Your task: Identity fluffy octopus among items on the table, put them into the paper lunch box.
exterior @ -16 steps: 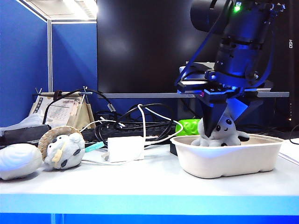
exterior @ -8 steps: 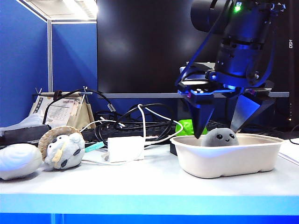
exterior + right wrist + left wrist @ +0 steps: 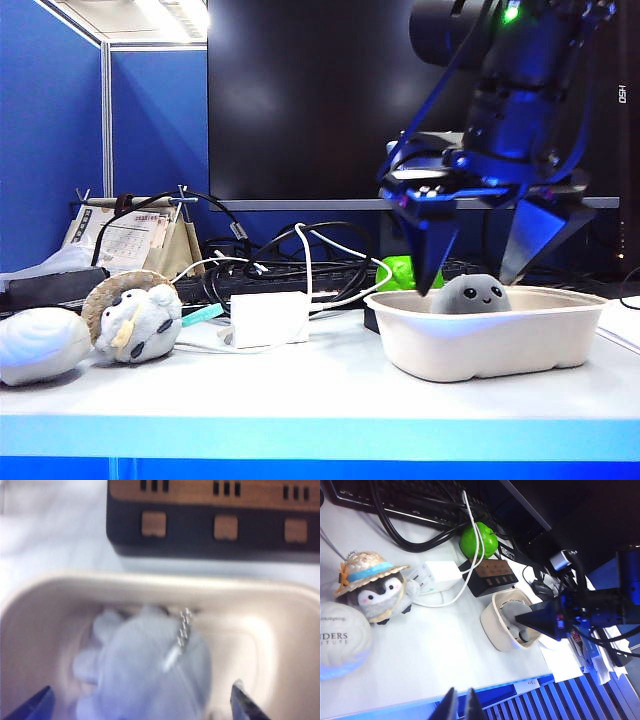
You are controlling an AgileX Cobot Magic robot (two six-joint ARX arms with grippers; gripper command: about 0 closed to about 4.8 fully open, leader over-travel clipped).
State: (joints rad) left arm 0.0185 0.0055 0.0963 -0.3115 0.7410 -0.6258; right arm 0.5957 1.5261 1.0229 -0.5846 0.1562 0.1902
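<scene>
One smiling grey fluffy octopus

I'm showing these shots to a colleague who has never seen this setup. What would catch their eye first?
First, the right gripper, jaws spread wide, hovering over the paper lunch box on the right of the table, with the fluffy octopus smiling over the rim. Next, the straw-hatted plush animal and the white ribbed ball at the far left. The left gripper hangs apart, above the table's front edge.
</scene>
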